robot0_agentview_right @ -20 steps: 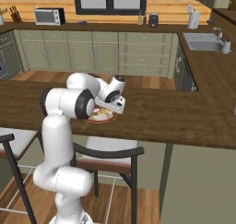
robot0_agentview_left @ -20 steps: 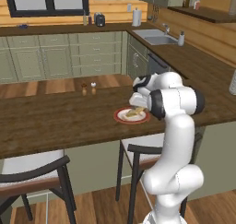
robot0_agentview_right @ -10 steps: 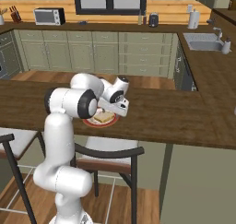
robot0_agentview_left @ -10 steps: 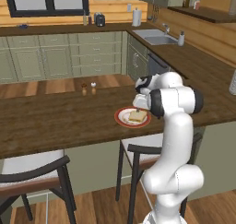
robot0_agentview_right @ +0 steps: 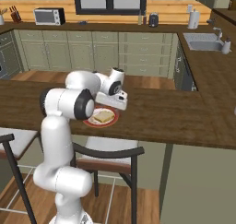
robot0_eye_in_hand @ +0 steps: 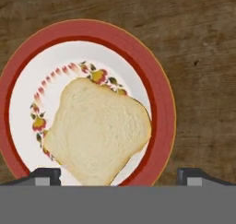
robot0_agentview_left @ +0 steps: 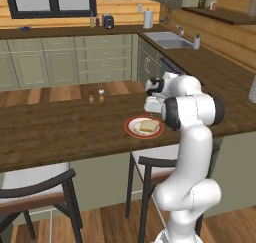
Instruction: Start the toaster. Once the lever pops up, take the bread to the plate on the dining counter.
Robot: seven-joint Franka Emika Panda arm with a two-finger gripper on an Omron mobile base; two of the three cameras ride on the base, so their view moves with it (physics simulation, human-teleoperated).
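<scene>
Bread (robot0_eye_in_hand: 99, 128), soft pale square, lies flat on the glossy red-rimmed plate (robot0_eye_in_hand: 161, 103) (floral inside); tool (robot0_eye_in_hand: 119, 174) spread wide.

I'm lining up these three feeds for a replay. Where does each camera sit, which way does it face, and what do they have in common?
Left base view: behind the arm to its left, looking forward and down over the dining counter; the arm rises at lower right.
Right base view: behind to its right, same counter; the arm rises at lower left.
Hand view: on the hand, looking straight down between the open claw tips.
Shared: all show the bread lying on the plate.
</scene>
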